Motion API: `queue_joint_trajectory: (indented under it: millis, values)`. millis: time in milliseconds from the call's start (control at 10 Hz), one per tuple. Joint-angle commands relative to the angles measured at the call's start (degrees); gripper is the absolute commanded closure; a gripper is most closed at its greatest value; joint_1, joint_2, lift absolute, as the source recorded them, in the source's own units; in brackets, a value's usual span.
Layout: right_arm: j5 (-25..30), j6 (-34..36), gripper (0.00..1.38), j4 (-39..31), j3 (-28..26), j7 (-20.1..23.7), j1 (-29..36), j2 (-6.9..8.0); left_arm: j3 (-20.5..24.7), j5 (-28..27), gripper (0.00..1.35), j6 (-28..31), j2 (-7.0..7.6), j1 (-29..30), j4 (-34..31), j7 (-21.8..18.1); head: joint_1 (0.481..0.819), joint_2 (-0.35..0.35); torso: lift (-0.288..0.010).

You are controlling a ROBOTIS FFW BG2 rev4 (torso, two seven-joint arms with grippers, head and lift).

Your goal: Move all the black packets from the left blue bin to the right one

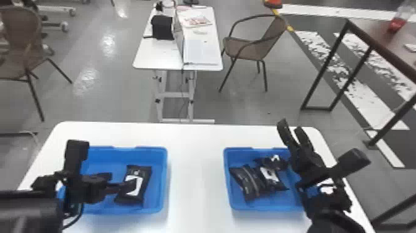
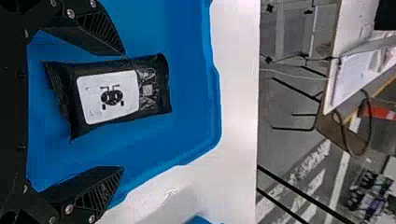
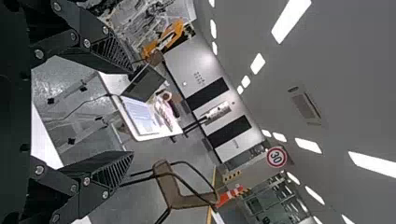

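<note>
My left gripper is over the left blue bin, beside and above a black packet with a white label. In the left wrist view, my left gripper stands open, and the black packet lies on the bin floor between the lines of its spread fingers. The right blue bin holds several black packets. My right gripper is parked over that bin's right side, tilted up and away. Seen in the right wrist view, my right gripper is open and holds nothing.
Both bins stand on a white table, with a strip of tabletop between them. Beyond its far edge are another white table, a brown chair and, at the right, a dark-framed table.
</note>
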Motion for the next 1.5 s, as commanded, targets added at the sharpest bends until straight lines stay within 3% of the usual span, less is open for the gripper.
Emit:
queue_joint_trajectory:
  millis: [0, 200, 600, 700, 900, 1000, 1100, 1200, 1400]
  values:
    - [-1.6, 0.0, 0.45, -0.6, 0.9, 0.7, 0.3, 0.08, -2.0, -3.1, 0.16, 1.8, -0.09, -4.2, 5.4, 0.1, 0.695, -0.098, 0.0]
    - [-2.8, 0.1, 0.45, -0.2, 2.1, 1.2, 0.4, 0.08, -4.3, -4.1, 0.16, 2.2, -0.09, -8.6, 14.2, 0.7, 0.695, -0.087, 0.0]
    - [-3.4, 0.7, 0.45, 0.0, 2.2, 2.1, 0.8, 0.08, -7.9, -12.1, 0.25, 3.9, -0.62, -13.5, 21.4, 4.4, 0.695, -0.076, 0.0]
    - [-3.8, 0.7, 0.45, 0.3, 2.2, 2.3, 0.8, 0.08, -7.9, -12.1, 0.36, 1.9, -0.53, -15.9, 27.2, 4.4, 0.695, -0.071, 0.0]
    - [-4.0, 0.9, 0.45, 0.4, 2.2, 2.8, 0.8, -0.01, -7.4, -11.4, 0.83, -3.4, -0.62, -17.3, 32.3, 6.2, 0.695, -0.072, 0.0]
    - [-4.3, 1.1, 0.45, 0.4, 2.2, 2.9, 0.8, -0.01, -7.2, -11.1, 1.06, -6.6, -0.36, -16.8, 32.2, 5.4, 0.695, -0.071, 0.0]
    - [-4.4, 1.1, 0.45, 0.3, 2.2, 3.2, 0.8, -0.01, -7.1, -9.5, 1.21, -13.6, 0.7, -16.3, 31.5, 2.0, 0.695, -0.074, 0.0]
    - [-4.4, 1.3, 0.45, 0.3, 2.5, 3.3, 0.8, 0.08, -7.5, -7.3, 1.21, -17.0, 1.75, -14.1, 27.7, -1.0, 0.695, -0.085, 0.0]
    - [-5.0, 1.4, 0.45, 0.1, 3.3, 3.6, 1.2, 0.08, -5.5, -3.4, 1.21, -18.2, 1.93, -5.9, 12.7, -5.4, 0.695, -0.095, 0.0]
